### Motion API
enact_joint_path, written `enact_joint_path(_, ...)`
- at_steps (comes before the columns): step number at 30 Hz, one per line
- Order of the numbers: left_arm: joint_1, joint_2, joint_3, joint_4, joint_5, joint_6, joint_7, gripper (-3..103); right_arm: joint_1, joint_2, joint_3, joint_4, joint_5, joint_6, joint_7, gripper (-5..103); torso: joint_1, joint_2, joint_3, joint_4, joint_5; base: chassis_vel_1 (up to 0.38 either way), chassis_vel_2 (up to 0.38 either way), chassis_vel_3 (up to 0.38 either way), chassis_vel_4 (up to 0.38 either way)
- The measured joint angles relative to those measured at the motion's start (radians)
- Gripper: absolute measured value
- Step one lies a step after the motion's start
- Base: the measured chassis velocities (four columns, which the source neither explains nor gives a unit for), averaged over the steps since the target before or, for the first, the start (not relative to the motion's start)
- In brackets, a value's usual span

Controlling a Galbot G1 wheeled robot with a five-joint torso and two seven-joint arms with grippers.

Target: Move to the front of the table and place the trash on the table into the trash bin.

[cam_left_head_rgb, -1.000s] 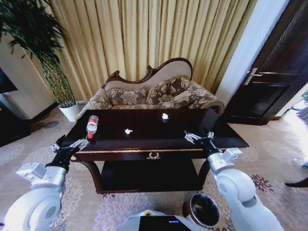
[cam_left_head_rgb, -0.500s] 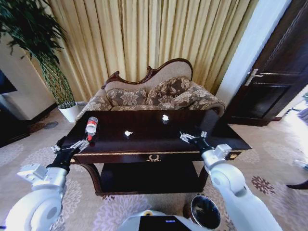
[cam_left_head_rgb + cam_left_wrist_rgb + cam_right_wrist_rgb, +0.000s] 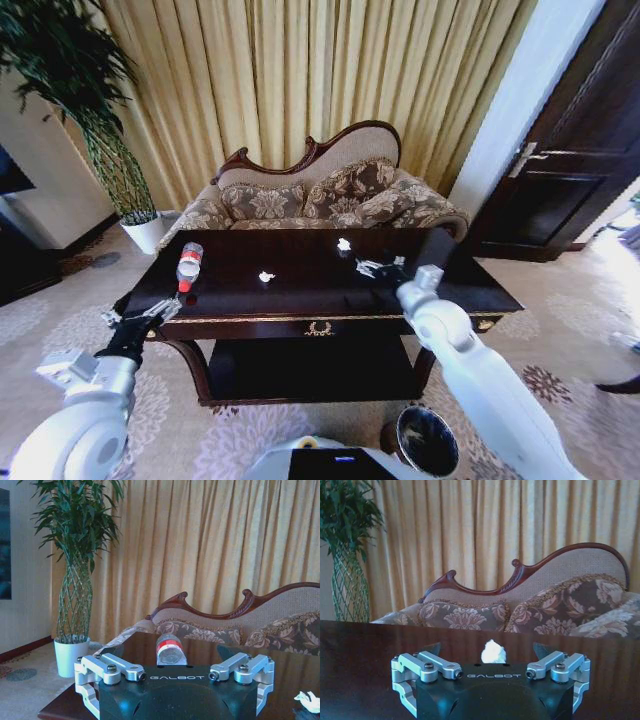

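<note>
- Golden curtains [image 3: 300, 70] and a patterned sofa [image 3: 320, 195] behind, with the dark glossy desk [image 3: 300, 300] stretching across the front.
- Right gripper [image 3: 378, 268] out over the desk top, fingers spread wide, holding nothing, lined up on a crumpled white scrap [image 3: 343, 243] just beyond it.
- Seen from the right wrist: same scrap [image 3: 493, 651] sitting between the open fingertips, not clamped.
- Left gripper [image 3: 138, 318] parked at the desk's left front corner, also wide open and empty.
- From the left wrist: clear bottle with red label [image 3: 169, 649] lying on the desk straight ahead, apart from the fingers.
- Bottle [image 3: 188, 266] near the left end, second white scrap [image 3: 266, 275] toward the middle.
- Trash bin [image 3: 428, 440] down on the carpet by the right front leg.
- Compared with half a second ago: right gripper moved in from the front edge toward the far scrap; left gripper barely changed; trash all where it was.
</note>
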Motion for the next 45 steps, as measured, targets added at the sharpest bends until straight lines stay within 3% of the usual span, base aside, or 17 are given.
enact_joint_path(4, 0.006, -0.009, 0.001, 0.0, 0.006, -0.001, 0.0, 100, 0.118, 0.031, -0.083, -0.09, -0.012, -0.008, 0.021, 100, 0.0, 0.0, 0.0, 0.0002, 0.0, 0.0, 0.0, 0.0, 0.0)
enact_joint_path(12, 0.019, -0.023, -0.009, 0.0, 0.006, -0.001, 0.0, 100, 0.241, 0.082, -0.149, -0.233, -0.016, -0.039, 0.051, 100, 0.0, 0.0, 0.0, 0.0, -0.0001, 0.0, 0.0, 0.0, 0.0)
enact_joint_path(23, 0.02, -0.026, -0.006, 0.0, 0.009, -0.003, 0.0, 100, 0.302, 0.153, -0.18, -0.311, 0.076, -0.121, 0.206, 100, 0.0, 0.0, 0.0, 0.0, 0.0, 0.0, 0.0, 0.0, 0.0)
enact_joint_path(31, 0.023, -0.03, -0.007, 0.0, 0.012, -0.006, 0.0, 100, 0.322, 0.195, -0.191, -0.348, 0.088, -0.126, 0.244, 100, 0.0, 0.0, 0.0, 0.0, 0.0, 0.0, 0.0, 0.0, 0.0)
enact_joint_path(41, 0.026, -0.034, -0.009, 0.0, 0.012, -0.009, 0.001, 100, 0.328, 0.218, -0.199, -0.391, 0.03, -0.131, 0.245, 102, 0.0, 0.0, 0.0, 0.0, 0.0001, 0.0, 0.0, 0.0, 0.0)
enact_joint_path(45, 0.024, -0.036, -0.008, 0.0, 0.011, -0.01, 0.001, 100, 0.326, 0.218, -0.199, -0.393, 0.023, -0.131, 0.248, 88, 0.0, 0.0, 0.0, 0.0, 0.0, 0.0, 0.0, 0.0, 0.0)
